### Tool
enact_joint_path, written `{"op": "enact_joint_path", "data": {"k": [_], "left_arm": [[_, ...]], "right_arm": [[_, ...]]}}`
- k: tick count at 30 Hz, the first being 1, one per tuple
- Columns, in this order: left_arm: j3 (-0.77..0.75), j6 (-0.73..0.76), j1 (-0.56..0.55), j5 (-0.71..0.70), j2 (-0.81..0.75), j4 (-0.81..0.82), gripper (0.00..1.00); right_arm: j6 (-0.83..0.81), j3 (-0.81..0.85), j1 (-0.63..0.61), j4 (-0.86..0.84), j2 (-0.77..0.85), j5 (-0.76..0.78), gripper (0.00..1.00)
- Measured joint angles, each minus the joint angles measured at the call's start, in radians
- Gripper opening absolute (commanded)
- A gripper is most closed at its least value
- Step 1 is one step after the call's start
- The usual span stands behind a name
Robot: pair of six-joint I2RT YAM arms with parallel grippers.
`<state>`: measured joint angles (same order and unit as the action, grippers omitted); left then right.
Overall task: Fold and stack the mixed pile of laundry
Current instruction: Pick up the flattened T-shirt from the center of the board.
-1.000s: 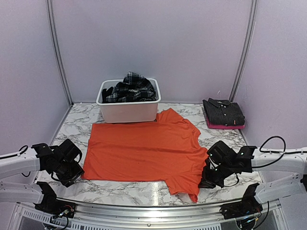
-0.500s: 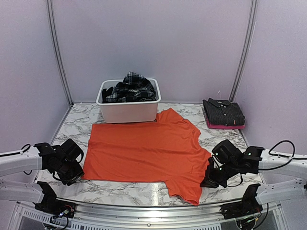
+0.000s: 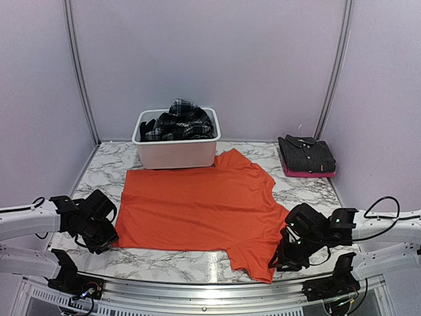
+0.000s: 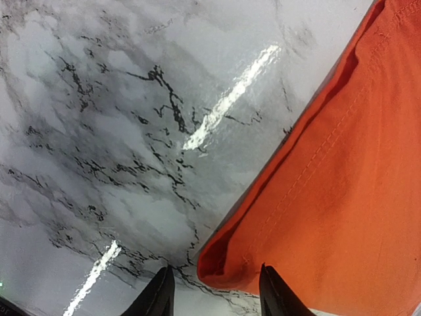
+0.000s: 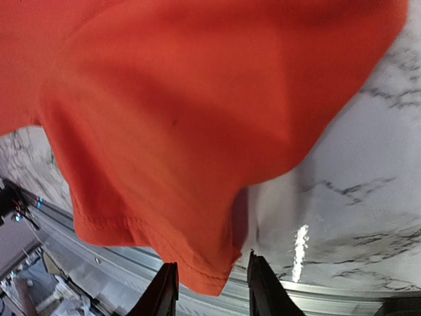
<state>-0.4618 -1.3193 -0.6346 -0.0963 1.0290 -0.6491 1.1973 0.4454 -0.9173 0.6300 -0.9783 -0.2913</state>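
The orange T-shirt (image 3: 197,207), matte cloth with stitched hems, lies spread flat on the glossy marble-patterned table (image 3: 99,174). The left gripper (image 4: 214,293) gapes at the shirt's near-left corner. The right gripper (image 5: 207,286) gapes at the sleeve hem. A plaid skirt (image 3: 181,118) is heaped in the white tub (image 3: 176,157).

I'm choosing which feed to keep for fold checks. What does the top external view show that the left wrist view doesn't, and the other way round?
Top external only: the white tub holding plaid clothing, the folded dark stack, the right gripper. Left wrist only: hem stitching on the orange T-shirt, its corner inside the open left gripper. Both: that T-shirt and the marble table.
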Motion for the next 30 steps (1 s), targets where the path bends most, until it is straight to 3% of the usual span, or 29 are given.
{"op": "enact_joint_path", "data": {"k": [11,17,23,30], "left_arm": [[0.015,-0.001,0.0,0.008,-0.008,0.006,0.43],[0.018,0.005,0.0,0.011,-0.009,0.011,0.25],[0.018,0.019,0.0,0.02,-0.009,0.016,0.0],[0.018,0.016,0.001,0.054,-0.05,0.014,0.0]], "right_arm": [[0.045,-0.026,-0.066,-0.071,-0.063,-0.01,0.28],[0.052,-0.036,-0.067,-0.129,-0.093,-0.015,0.0],[0.056,-0.038,-0.071,-0.12,-0.076,-0.01,0.0],[0.057,-0.031,-0.117,-0.096,-0.022,0.0,0.0]]}}
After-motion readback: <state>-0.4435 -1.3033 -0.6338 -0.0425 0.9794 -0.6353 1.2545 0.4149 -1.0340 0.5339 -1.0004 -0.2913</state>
